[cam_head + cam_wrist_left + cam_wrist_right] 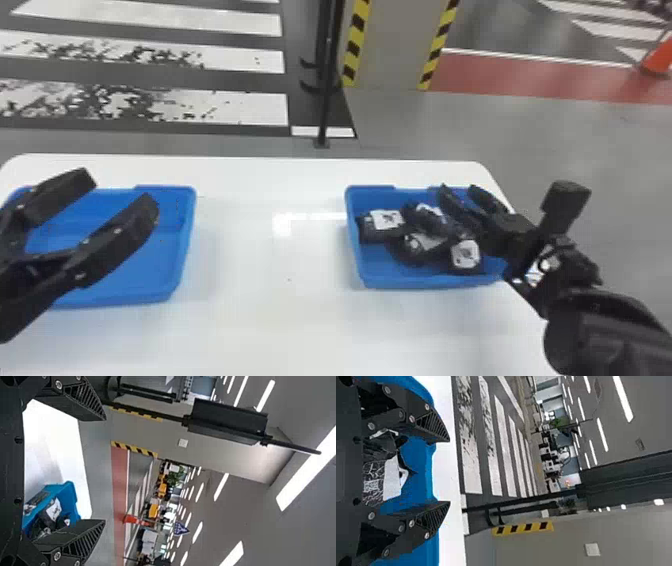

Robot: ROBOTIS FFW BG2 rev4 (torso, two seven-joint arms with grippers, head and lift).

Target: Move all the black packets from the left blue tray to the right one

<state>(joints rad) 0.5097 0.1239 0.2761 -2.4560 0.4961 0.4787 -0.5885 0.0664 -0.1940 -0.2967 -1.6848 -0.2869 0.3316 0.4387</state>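
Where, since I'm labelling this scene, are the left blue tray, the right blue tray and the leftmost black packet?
Left blue tray [140,265]: head view, on its bare floor.
Right blue tray [410,282]: head view, on its near wall.
Leftmost black packet [387,219]: head view, on its white label.

Open lane over desk [270,260] between left tray [186,240] and right tray [425,281]. Obstacles: left hand [121,190] spread above left tray; right hand [458,189] over right tray, heaped packets [382,227] inside it.
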